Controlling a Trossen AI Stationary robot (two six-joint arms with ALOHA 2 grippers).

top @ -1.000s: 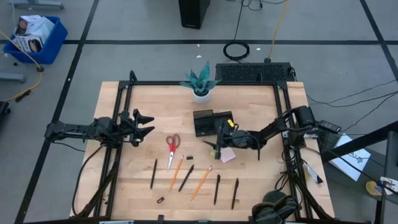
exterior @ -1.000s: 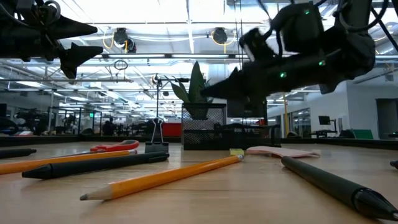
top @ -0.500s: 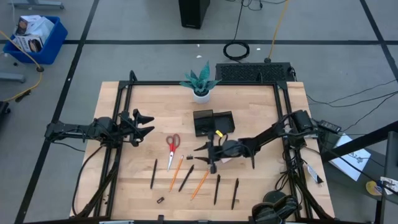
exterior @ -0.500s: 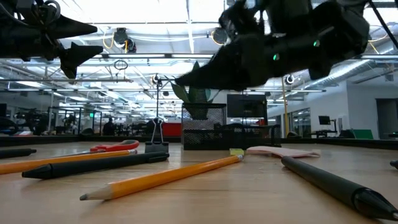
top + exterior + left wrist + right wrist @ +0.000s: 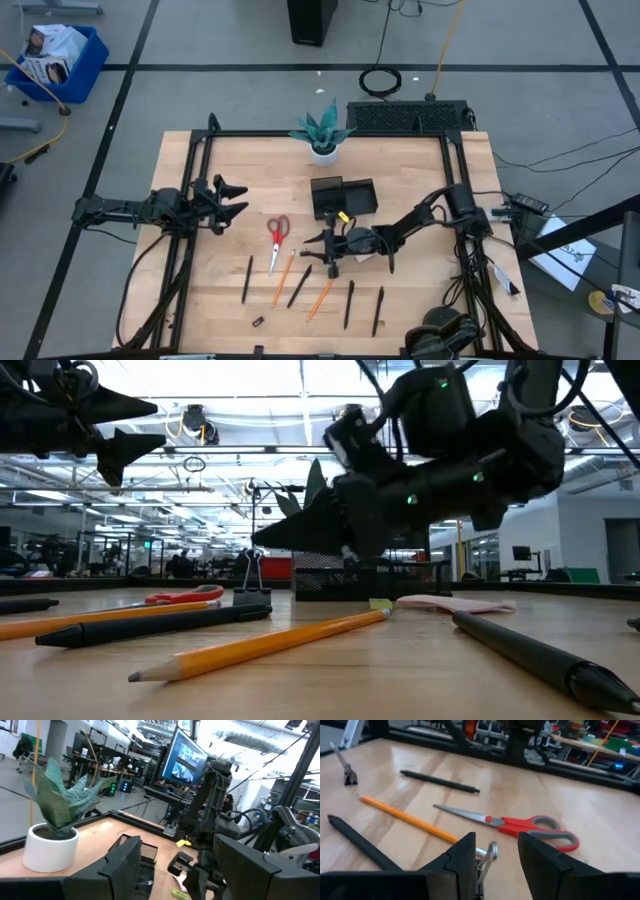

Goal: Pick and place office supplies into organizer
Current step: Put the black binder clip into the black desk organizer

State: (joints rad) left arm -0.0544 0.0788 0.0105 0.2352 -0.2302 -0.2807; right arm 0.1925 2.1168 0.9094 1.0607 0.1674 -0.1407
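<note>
Right arm pose: we see it stretched low from the 3 o'clock edge of the worktop [image 5: 200, 290] toward the centre, forearm nearly level and wrist aimed at 9 o'clock.
Right gripper [image 5: 322, 252]: it hangs just above a small black clip [image 5: 250, 585] standing upright near the centre. Its fingers are partly apart, and the clip's silver wire handle shows in the gap. We see no grip on it.
Left arm pose: it is raised over the 9 o'clock side, pointing at 3 o'clock.
Left gripper [image 5: 228, 200]: its fingers are spread wide, with nothing between them.
Organizer [image 5: 342, 197]: we find it just toward 12 o'clock of the right gripper.
Red-handled scissors [image 5: 277, 237]: they lie flat at 9 o'clock of the right gripper, blades toward 6 o'clock.
Pens and pencils: black pens [image 5: 247, 278] and orange pencils [image 5: 323, 293] lie loose in a row toward 6 o'clock, apart from the organizer.
Second clip [image 5: 258, 322]: it sits near the 6 o'clock edge.
Pink sticky-note pad [image 5: 455, 603]: it lies flat under the right arm, with a tiny yellow-green clip [image 5: 380, 603] beside it.
Plant pot [image 5: 322, 152]: it stands at the 12 o'clock edge.
</note>
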